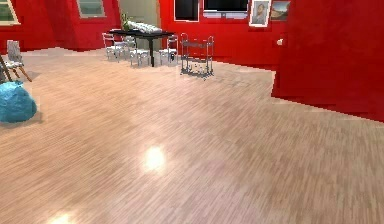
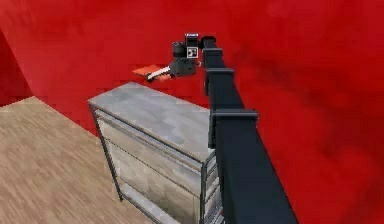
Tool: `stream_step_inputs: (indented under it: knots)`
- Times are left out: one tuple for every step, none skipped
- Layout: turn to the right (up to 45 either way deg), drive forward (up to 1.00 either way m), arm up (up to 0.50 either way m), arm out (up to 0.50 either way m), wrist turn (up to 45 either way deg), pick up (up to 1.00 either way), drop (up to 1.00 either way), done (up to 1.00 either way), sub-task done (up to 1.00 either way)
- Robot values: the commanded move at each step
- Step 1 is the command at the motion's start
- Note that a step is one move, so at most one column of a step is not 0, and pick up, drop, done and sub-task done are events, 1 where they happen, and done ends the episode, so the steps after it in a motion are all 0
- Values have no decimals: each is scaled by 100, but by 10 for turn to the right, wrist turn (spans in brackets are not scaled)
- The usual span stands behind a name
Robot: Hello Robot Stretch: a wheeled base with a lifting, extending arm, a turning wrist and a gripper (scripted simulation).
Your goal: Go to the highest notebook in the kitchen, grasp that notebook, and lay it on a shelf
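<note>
We're side-on to the grey shelf unit (image 2: 150,115) and the arm (image 2: 235,130) reaches right across its top. The red-orange notebook (image 2: 150,72) hangs at the fingers (image 2: 168,68), clear of the top, out over the unit's far corner and hard against the red wall (image 2: 300,60). We can't tell whether the fingers are spread or pressed together, so we can't judge how firm that hold is. The placement is our worry. Let it go from here and we reckon it could clip the back edge and tip down between unit and wall. Dropped from this height, it could also land flat and skid off. And if we come down carelessly, the arm itself may knock the top before the notebook settles.
</note>
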Motion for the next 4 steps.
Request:
stream_step_inputs:
  knots:
    - [0,0,-18,0,0,0,0,0,0]
    - [0,0,0,0,0,0,100,0,0]
    - [0,0,10,0,0,0,0,0,0]
    - [0,0,0,-8,0,0,0,0,0]
